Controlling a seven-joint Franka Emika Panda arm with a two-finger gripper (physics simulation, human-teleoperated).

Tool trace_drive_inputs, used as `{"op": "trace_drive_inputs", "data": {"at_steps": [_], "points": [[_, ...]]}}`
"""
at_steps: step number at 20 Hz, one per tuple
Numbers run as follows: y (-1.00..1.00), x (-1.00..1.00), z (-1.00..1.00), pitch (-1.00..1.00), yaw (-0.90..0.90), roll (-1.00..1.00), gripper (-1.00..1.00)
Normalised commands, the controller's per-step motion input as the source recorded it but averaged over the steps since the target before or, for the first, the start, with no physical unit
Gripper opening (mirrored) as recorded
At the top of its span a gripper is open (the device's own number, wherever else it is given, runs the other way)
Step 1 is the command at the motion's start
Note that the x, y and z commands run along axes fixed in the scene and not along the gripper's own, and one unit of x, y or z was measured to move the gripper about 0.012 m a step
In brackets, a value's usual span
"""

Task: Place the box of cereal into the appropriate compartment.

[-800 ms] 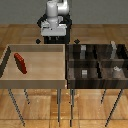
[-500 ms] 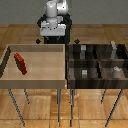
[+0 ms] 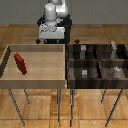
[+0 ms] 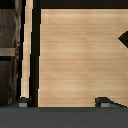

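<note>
The box of cereal (image 3: pixel 20 63), small, thin and red with a darker edge, stands tilted in the light wooden tray (image 3: pixel 45 80) toward the exterior view's left. My gripper (image 3: pixel 51 36) hangs above the tray's far edge, well away from the box. In the wrist view my gripper (image 4: pixel 64 102) is open, its two fingertips (image 4: pixel 22 103) wide apart with only bare tray floor between them. A dark corner (image 4: pixel 124 39) pokes in at the edge of that view; I cannot tell if it is the box.
A dark tray (image 3: pixel 70 70) divided into several compartments stands at the exterior view's right, touching the wooden tray. Small grey blocks (image 3: pixel 85 73) sit in some compartments. Both trays rest on thin-legged stands over a wooden floor.
</note>
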Motion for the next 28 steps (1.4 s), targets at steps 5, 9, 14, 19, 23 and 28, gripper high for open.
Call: {"op": "trace_drive_inputs", "data": {"at_steps": [5, 9, 14, 19, 23, 28], "points": [[-0.80, 0.00, 0.00, 0.00, 0.00, 0.00, 1.00], [-1.00, 0.00, 0.00, 0.00, 0.00, 0.00, 1.00], [-1.00, 0.00, 0.00, 0.00, 0.00, 0.00, 1.00], [-1.00, 0.00, 0.00, 0.00, 0.00, 0.00, 1.00], [-0.75, 0.00, 0.00, 0.00, 0.00, 0.00, 1.00], [0.00, 0.00, 0.00, 0.00, 0.03, 0.00, 1.00]]}}
